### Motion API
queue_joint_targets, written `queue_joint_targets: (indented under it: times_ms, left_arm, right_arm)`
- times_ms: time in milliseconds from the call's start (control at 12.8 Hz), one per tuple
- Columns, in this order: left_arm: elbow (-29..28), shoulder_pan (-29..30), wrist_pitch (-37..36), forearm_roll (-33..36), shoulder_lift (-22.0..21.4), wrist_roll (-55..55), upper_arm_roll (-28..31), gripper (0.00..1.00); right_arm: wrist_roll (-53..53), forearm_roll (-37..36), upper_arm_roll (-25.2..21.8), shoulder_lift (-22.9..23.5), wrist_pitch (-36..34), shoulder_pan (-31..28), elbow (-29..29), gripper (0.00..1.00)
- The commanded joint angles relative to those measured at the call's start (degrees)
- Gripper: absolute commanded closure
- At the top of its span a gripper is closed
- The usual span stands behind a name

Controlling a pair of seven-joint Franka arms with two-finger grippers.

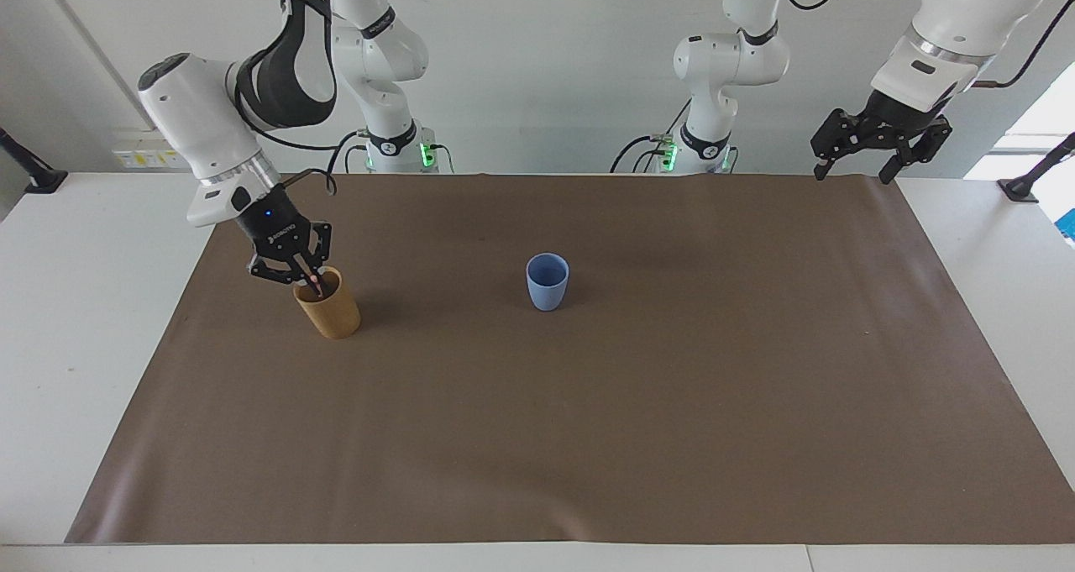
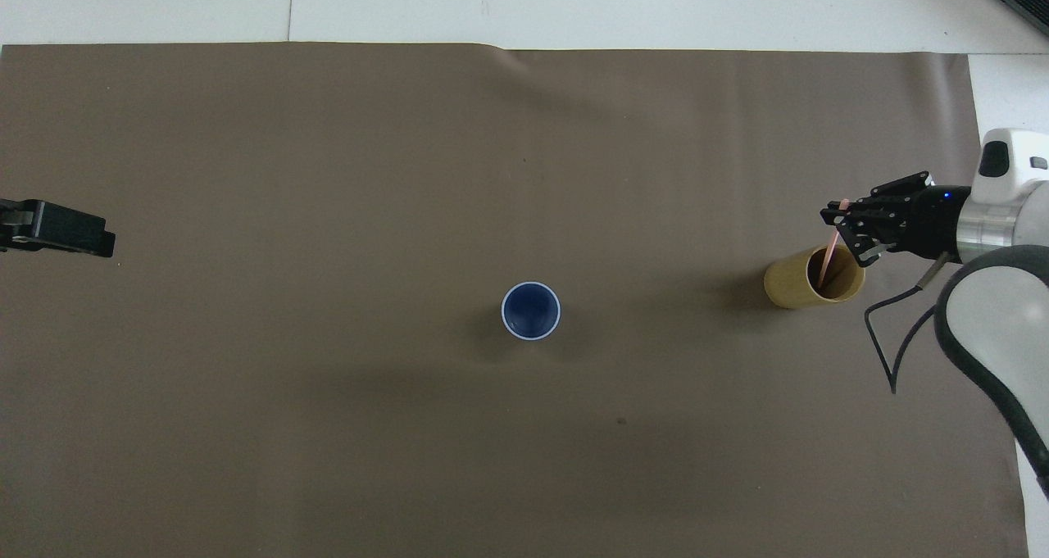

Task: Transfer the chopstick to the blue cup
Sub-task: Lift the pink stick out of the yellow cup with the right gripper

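Between right gripper point(image 1: 307, 279) and blue cup point(image 1: 547, 281): bare mat point(image 1: 588, 438). Right gripper pinches chopstick point(image 2: 831, 255) over tan cup point(image 1: 329, 307), lower end inside. Left gripper point(image 1: 879, 147) waits wide at mat's edge.

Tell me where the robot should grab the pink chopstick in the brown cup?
Grip the chopstick at its top end, coming from above. Only that end shows over the tan cup; the rest leans inside. The right gripper is shut on it there.
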Motion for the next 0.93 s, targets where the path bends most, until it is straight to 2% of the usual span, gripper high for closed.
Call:
queue_joint_targets:
  times_ms: [0, 233, 389, 623, 856]
  left_arm:
    - [0.6, 0.91, -1.17, 0.42, -0.16, 0.2, -0.58, 0.0]
    - [0.6, 0.91, -1.17, 0.42, -0.16, 0.2, -0.58, 0.0]
    - [0.6, 0.91, -1.17, 0.42, -0.16, 0.2, -0.58, 0.0]
    - [0.6, 0.91, -1.17, 0.42, -0.16, 0.2, -0.58, 0.0]
    - [0.6, 0.91, -1.17, 0.42, -0.16, 0.2, -0.58, 0.0]
  right_arm:
    - [4.62, 1.85, 0.2, -2.24, -6.75, -0.58, 4.38, 1.0]
    - [11.92, 0.53, 1.43, -3.47, -12.3, 0.56, 10.18, 1.0]
    - [19.27, -4.27, 2.57, -3.56, -12.23, 5.19, 11.95, 1.0]
    - [40.34, -14.03, 3.19, -3.12, -7.41, 17.31, 12.84, 1.0]
    - [49.61, -15.73, 3.36, 0.38, 1.02, 25.23, 13.01, 1.0]
